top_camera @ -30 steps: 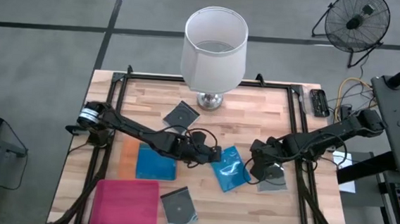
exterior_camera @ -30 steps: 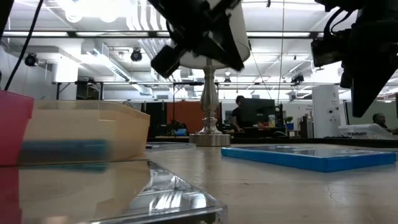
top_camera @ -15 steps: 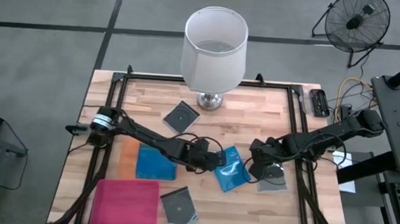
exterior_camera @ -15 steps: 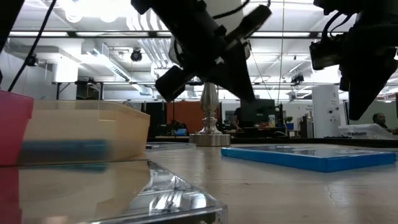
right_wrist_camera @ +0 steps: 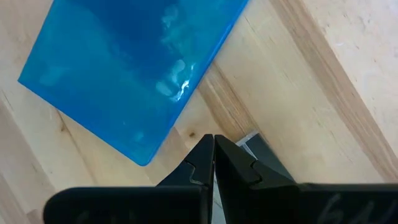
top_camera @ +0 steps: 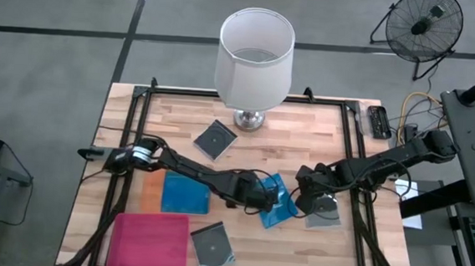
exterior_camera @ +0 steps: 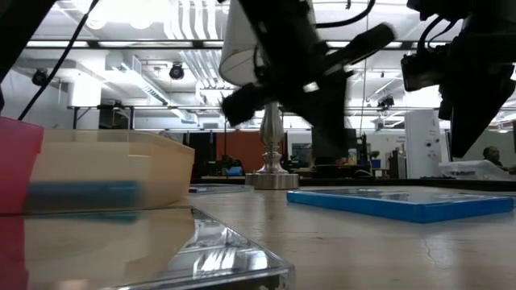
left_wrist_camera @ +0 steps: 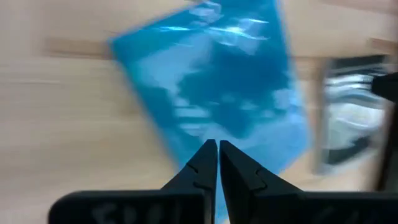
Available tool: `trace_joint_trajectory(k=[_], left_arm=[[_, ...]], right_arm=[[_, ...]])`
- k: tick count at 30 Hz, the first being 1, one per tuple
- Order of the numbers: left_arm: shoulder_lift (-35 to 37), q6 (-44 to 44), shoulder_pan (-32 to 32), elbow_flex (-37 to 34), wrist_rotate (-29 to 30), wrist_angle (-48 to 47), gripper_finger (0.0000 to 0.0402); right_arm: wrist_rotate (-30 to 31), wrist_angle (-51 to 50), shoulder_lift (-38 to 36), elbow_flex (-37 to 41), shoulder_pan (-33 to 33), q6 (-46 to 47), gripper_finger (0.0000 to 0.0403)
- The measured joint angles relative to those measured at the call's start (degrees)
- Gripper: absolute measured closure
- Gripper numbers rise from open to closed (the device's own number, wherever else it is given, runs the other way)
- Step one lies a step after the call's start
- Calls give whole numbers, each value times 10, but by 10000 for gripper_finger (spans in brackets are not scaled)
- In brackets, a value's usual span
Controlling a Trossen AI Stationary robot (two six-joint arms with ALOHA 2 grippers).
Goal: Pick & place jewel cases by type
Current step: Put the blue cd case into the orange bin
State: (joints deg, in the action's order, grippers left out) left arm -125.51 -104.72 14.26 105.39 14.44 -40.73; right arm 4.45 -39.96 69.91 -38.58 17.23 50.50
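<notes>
Table (top_camera: 322,122) of pale wood carries a blue jewel case (top_camera: 276,204) lying flat between both grippers (each pinched shut, holding nothing), the left gripper (top_camera: 268,199) over its near edge, the right gripper (top_camera: 301,206) just beside its far edge.

A: Table top (top_camera: 305,121): pale wood planks, matt, grain and seams visible. Blue jewel case (top_camera: 276,201) at about five o'clock from the lamp: plastic, glossy, white glare patches across it.

B: Grey case (top_camera: 215,138) at seven o'clock from the lamp: dark see-through plastic, shiny. Lamp shade (top_camera: 254,57): white, cloth-like, matt; its base (exterior_camera: 272,179) polished metal. Pink tray (top_camera: 148,242): smooth, dull. Left gripper (left_wrist_camera: 212,163): matt black fingers.
</notes>
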Motion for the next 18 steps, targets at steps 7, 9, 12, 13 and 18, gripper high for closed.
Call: trace_joint_trajectory(k=[7,9,12,13,18], left_arm=[[0,-64,29,-6,0,-24,402],[1,-76,35,-8,2,-28,402],[1,-98,38,-15,4,-26,402],[1,-106,39,-16,4,-27,402],[1,-131,43,-36,4,16,402]], right_arm=[[0,1,-1,3,0,-18,394],[0,3,-1,3,0,-25,394],[0,6,-1,4,0,-32,394],[0,6,-1,4,0,-34,394],[0,12,-1,9,-1,-43,394]])
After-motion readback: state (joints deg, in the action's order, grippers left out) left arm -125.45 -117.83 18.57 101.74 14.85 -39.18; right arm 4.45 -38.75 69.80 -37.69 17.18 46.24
